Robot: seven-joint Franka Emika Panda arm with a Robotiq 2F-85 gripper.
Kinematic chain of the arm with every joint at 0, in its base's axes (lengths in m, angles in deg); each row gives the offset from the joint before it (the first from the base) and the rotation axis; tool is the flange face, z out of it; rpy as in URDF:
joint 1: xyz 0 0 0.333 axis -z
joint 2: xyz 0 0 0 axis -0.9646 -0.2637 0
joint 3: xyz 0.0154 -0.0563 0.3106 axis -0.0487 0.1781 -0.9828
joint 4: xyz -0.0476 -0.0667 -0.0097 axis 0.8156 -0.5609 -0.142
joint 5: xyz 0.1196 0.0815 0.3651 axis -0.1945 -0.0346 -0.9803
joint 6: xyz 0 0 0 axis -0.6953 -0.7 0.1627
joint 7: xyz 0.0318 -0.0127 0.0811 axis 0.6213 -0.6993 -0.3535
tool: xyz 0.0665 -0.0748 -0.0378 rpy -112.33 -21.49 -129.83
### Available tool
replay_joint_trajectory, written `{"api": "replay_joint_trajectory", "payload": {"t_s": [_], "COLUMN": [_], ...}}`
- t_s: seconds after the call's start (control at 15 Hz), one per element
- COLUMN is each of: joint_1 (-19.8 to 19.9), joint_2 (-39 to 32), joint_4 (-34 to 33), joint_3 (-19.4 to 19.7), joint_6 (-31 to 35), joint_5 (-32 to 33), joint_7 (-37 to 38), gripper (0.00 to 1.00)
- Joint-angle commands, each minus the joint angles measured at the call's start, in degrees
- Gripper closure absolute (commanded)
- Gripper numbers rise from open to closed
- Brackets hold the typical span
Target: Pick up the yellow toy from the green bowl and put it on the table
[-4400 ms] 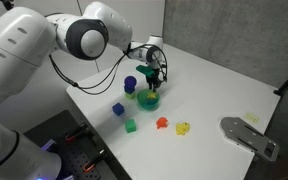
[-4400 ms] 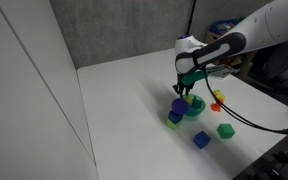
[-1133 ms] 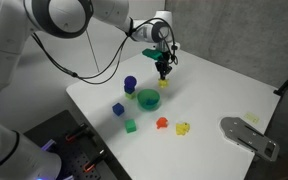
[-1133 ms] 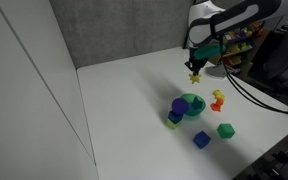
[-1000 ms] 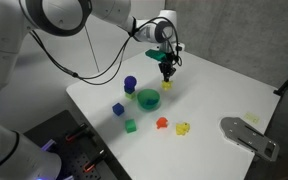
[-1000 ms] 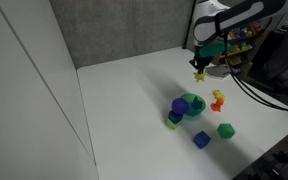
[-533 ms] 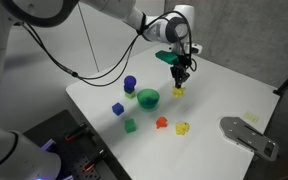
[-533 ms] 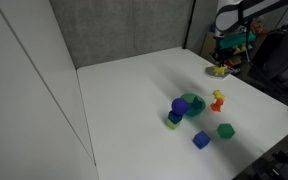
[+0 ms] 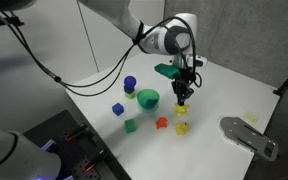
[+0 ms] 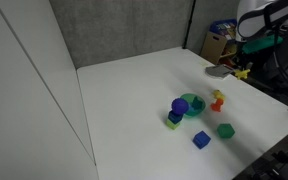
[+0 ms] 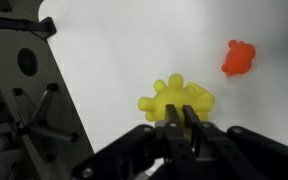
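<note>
The green bowl (image 9: 148, 98) stands on the white table (image 9: 224, 90) and also shows in the other exterior view (image 10: 193, 103). My gripper (image 9: 182, 100) is well away from the bowl and shut on the small yellow toy (image 9: 182, 108), holding it high above the tabletop. The gripper (image 10: 242, 67) and toy (image 10: 241, 73) also show in the other exterior view. In the wrist view the toy's star-like points (image 11: 174, 99) stick out past the closed fingertips (image 11: 179, 113).
A lumpy yellow toy (image 9: 182, 127) and an orange toy (image 9: 162, 123) lie below the gripper. A dark blue ball (image 9: 130, 84), a blue cube (image 9: 118, 108) and a green cube (image 9: 130, 125) lie near the bowl. A grey flat object (image 9: 249, 137) lies at the table's edge.
The gripper has lifted the yellow toy out of the bowl and carried it sideways across the table to above the lumpy yellow toy.
</note>
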Motion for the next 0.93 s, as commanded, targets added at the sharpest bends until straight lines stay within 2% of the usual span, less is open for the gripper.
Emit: {"api": "replay_joint_trajectory", "payload": {"t_s": [0.0, 0.27, 0.33, 0.4, 0.47, 0.87], "joint_1": [1.28, 1.72, 1.56, 1.24, 1.09, 0.43], "joint_2": [2.43, 1.76, 1.97, 2.31, 3.08, 10.8], "joint_4": [6.14, 6.71, 7.05, 7.33, 7.87, 10.35], "joint_3": [-0.58, -1.22, -1.24, -1.19, -1.4, -4.45], "joint_6": [3.98, 3.74, 3.8, 3.54, 3.87, 2.34], "joint_5": [1.09, -0.39, -0.1, 0.36, 0.45, -1.26], "joint_7": [1.25, 0.36, 0.32, 0.66, 0.47, -1.46], "gripper": [0.96, 0.95, 0.64, 0.64, 0.57, 0.11]}}
